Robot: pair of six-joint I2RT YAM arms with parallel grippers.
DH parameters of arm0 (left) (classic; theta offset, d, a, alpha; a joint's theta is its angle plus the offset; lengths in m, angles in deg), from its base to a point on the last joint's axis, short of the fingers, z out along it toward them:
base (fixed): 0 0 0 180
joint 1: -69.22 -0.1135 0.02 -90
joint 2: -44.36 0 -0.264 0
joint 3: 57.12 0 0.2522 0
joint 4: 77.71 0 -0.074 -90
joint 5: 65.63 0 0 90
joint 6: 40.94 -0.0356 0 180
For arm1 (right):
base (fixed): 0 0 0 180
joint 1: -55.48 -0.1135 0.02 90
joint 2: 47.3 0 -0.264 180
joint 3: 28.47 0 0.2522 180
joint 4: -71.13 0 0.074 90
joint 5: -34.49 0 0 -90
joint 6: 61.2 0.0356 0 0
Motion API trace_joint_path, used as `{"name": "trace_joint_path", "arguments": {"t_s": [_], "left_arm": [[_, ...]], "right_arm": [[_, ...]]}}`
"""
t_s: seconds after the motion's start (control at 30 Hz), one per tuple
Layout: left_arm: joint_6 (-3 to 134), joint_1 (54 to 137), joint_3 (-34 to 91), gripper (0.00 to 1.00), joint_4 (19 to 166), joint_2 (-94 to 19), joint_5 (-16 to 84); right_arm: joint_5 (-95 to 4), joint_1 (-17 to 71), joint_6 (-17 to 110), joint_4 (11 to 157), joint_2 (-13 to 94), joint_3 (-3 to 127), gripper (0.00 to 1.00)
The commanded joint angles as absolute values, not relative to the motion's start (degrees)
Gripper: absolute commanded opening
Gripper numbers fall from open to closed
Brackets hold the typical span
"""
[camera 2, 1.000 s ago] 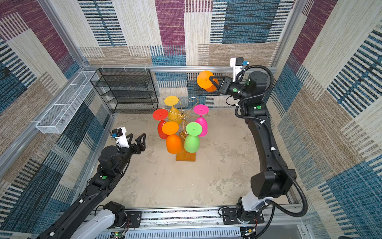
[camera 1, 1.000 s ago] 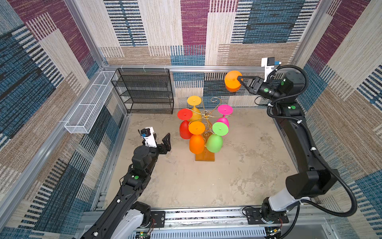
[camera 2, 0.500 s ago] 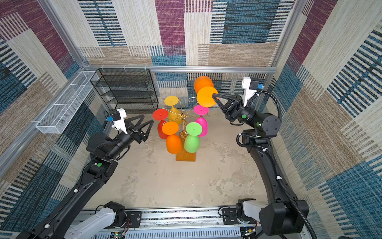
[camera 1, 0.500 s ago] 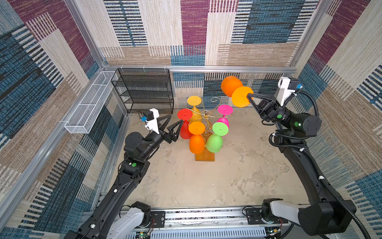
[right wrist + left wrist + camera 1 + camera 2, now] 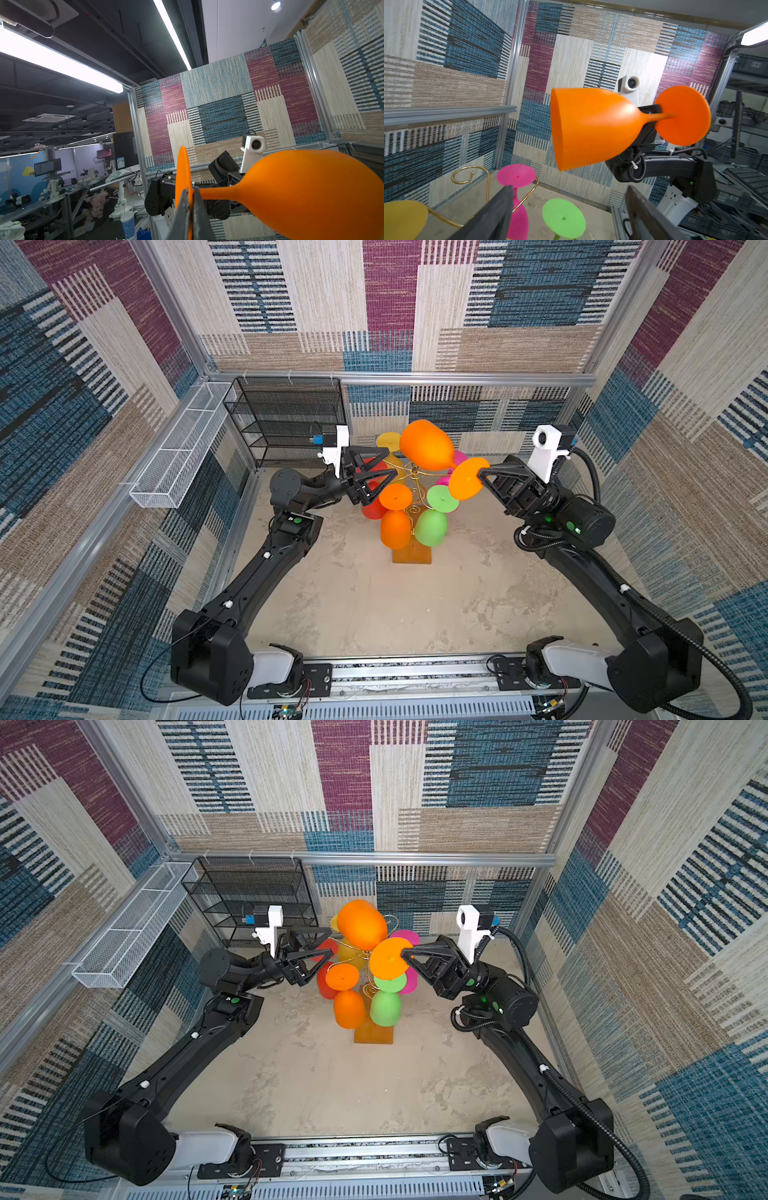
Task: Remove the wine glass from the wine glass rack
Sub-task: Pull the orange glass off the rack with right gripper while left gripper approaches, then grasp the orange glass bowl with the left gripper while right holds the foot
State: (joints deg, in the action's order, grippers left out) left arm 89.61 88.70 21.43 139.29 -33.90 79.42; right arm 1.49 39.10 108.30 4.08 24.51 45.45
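An orange wine glass [image 5: 426, 445] [image 5: 361, 925] hangs on its side in the air above the wine glass rack [image 5: 412, 558] [image 5: 374, 1033], free of its gold wire arms. My right gripper [image 5: 480, 476] [image 5: 403, 956] [image 5: 191, 192] is shut on the edge of that glass's round foot [image 5: 182, 172], with the bowl [image 5: 311, 191] pointing away from it. My left gripper [image 5: 391, 463] [image 5: 331, 941] [image 5: 569, 188] is open and empty at the rack's left side. The bowl [image 5: 591, 128] lies just ahead of its fingers without touching them.
Red [image 5: 374, 510], yellow [image 5: 388, 441], pink [image 5: 517, 176], green [image 5: 431, 526] and a second orange glass [image 5: 395, 529] hang upside down on the rack. A black mesh shelf [image 5: 291, 418] stands at the back left. A white mesh basket [image 5: 178, 448] hangs on the left wall.
The right arm has swung the orange glass from the back right corner over to just above the rack. The left arm has risen and reached in to the rack's left side, still open.
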Motion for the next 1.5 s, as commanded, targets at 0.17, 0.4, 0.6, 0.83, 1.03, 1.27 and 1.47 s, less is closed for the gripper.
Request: {"name": "trace_joint_path", "arguments": {"t_s": [0.17, 0.4, 0.6, 0.83, 1.03, 1.27, 1.47], "left_arm": [[105.08, 88.64, 25.42, 0.87, 159.97, -41.62, 88.57], [105.77, 88.73, 25.80, 0.86, 160.68, -42.47, 89.86], [105.49, 89.03, 25.37, 0.86, 160.68, -42.68, 89.73], [105.70, 89.08, 25.22, 0.84, 161.58, -43.21, 88.97], [110.69, 89.52, 26.11, 0.72, 166.82, -44.41, 89.07], [110.67, 89.69, 25.12, 0.45, 167.01, -43.42, 88.78], [110.43, 89.67, 23.90, 0.30, 167.12, -41.98, 88.28]], "right_arm": [[-2.46, 38.81, 120.46, -20.99, 30.33, 44.30, 0.00], [-2.85, 38.73, 119.90, -21.02, 30.80, 44.45, 0.00], [-3.30, 38.54, 120.05, -21.02, 31.34, 45.38, 0.00], [-3.30, 38.33, 120.05, -21.01, 31.36, 45.50, 0.00], [-3.93, 38.27, 119.67, -21.01, 32.54, 45.36, 0.00], [-4.57, 38.32, 120.09, -20.93, 33.62, 45.78, 0.00], [-5.47, 38.44, 119.88, -19.41, 34.22, 44.88, 0.01]]}}
